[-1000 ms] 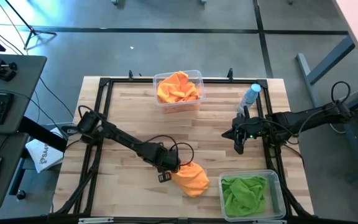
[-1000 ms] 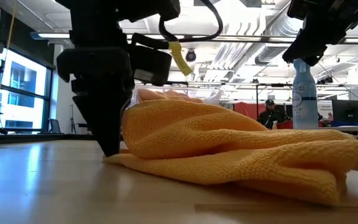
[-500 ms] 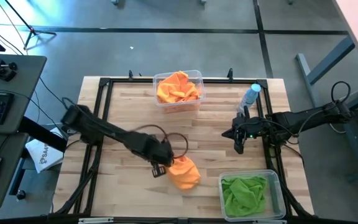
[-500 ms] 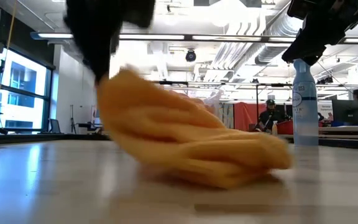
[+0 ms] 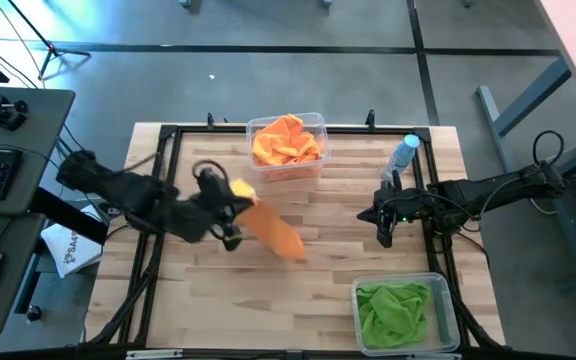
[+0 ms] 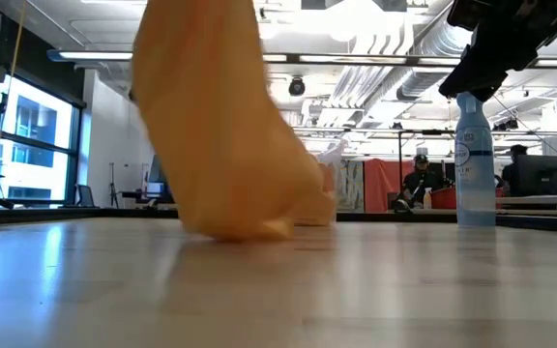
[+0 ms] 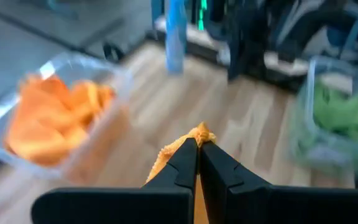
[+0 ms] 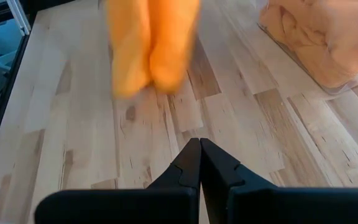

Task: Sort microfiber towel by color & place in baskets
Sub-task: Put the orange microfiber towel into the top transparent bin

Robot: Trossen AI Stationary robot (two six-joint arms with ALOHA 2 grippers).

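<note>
The left gripper [image 5: 230,200] has its fingers [image 7: 185,163] clamped together on one corner of an orange microfiber towel [image 5: 270,231]. The towel hangs from that corner clear of the bench [image 5: 338,210], with its lowest fold very near the surface in the low view [image 6: 230,145]. It sits over the left-centre of the bench, short of the clear basket of orange towels [image 5: 287,146] at the far edge.

The right gripper [image 5: 385,222] waits above the right side of the bench, fingers [image 8: 199,163] pressed together and holding nothing. It stands between the spray bottle [image 5: 403,153] and the clear basket of green towels [image 5: 405,315] at the near right corner.

Judged state: the towel is in transit; delivery into the orange basket is not yet done.

Risks from this point:
- Slip from the fingers. The hold is on a single corner, so the full weight of the cloth pulls on a small pinch. A quick swing could pull it free.
- Dragging. If the arm travels too low, the hanging end may catch on the basket rim [image 5: 264,123] and push the light basket.
- Partial placement. A long hanging cloth released too early may drape over the rim rather than fall inside.
</note>
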